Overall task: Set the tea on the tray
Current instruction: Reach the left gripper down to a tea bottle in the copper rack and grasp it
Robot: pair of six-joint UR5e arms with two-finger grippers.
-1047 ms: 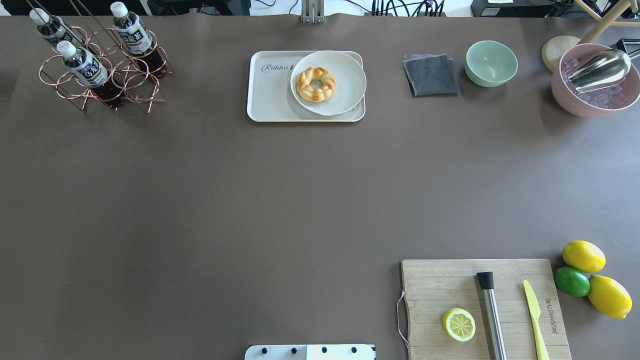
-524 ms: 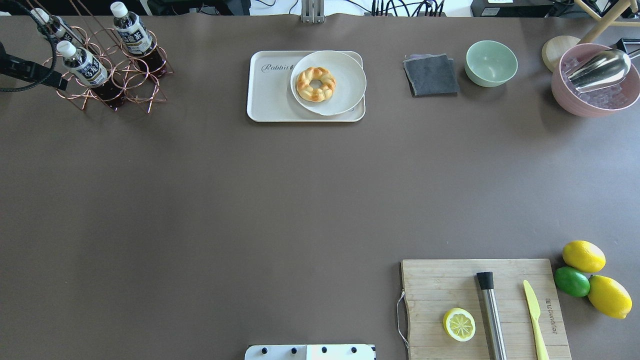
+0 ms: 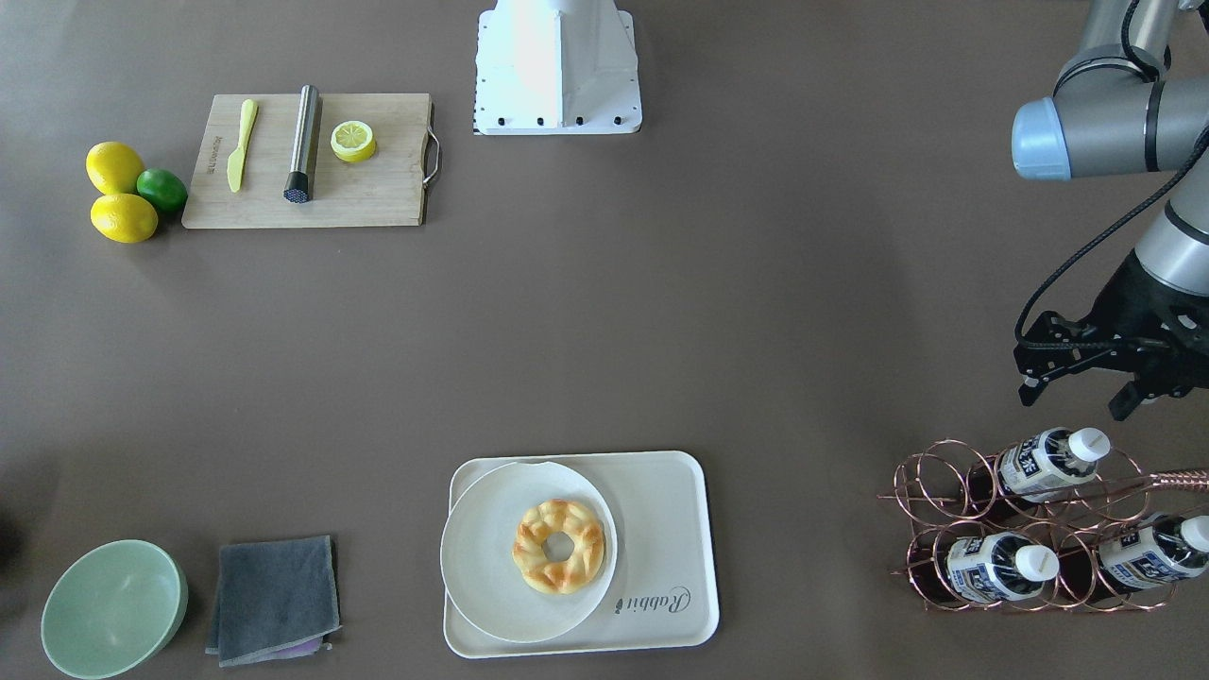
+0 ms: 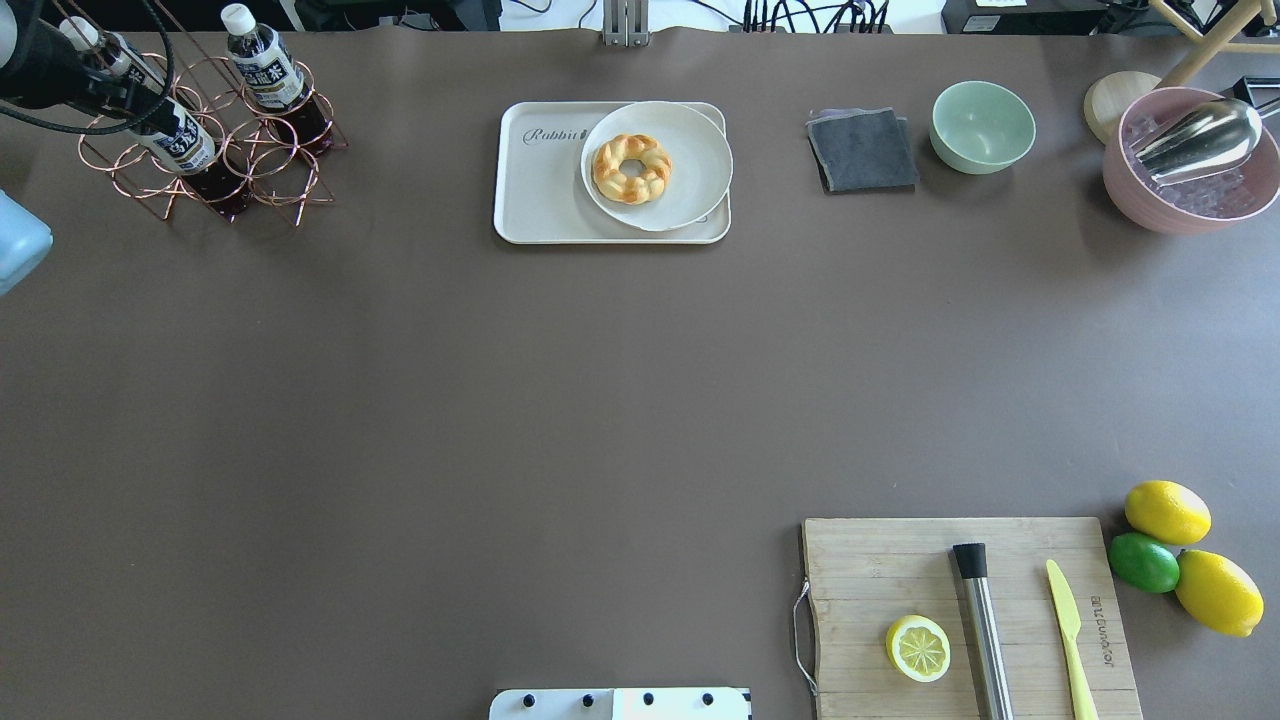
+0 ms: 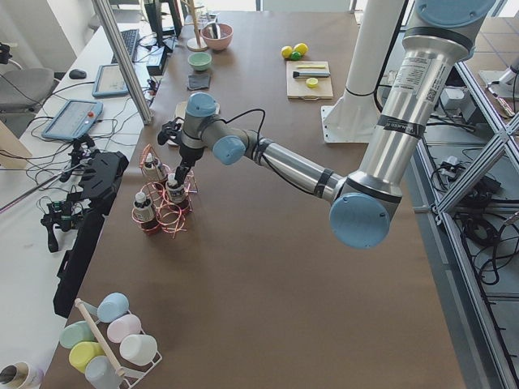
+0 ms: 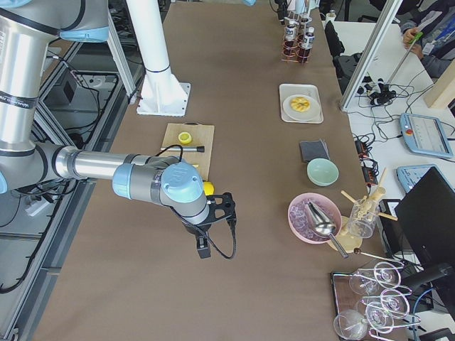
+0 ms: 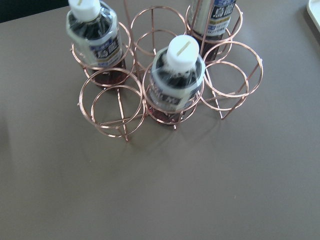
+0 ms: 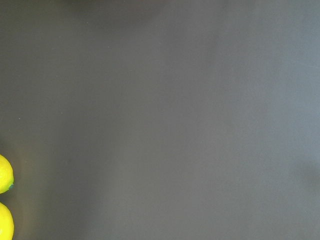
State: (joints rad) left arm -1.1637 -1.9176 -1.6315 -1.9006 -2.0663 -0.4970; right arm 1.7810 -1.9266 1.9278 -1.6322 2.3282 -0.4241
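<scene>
Three tea bottles with white caps stand in a copper wire rack at the far left of the table: one, one and one. They also show in the left wrist view and in the front view. My left gripper is open and empty, hovering just above the rack's robot-side bottle, whose cap it hides in the overhead view. The cream tray holds a round white plate with a donut. My right gripper shows only in the right side view; it is open and empty.
A grey cloth, a green bowl and a pink bowl with a metal scoop stand along the far edge. A cutting board with a lemon half, a metal rod and a knife sits near right, beside two lemons and a lime.
My left arm has come in from the left edge and moved over the bottle rack, now covering the cap of the near bottle. Nothing else has moved.
</scene>
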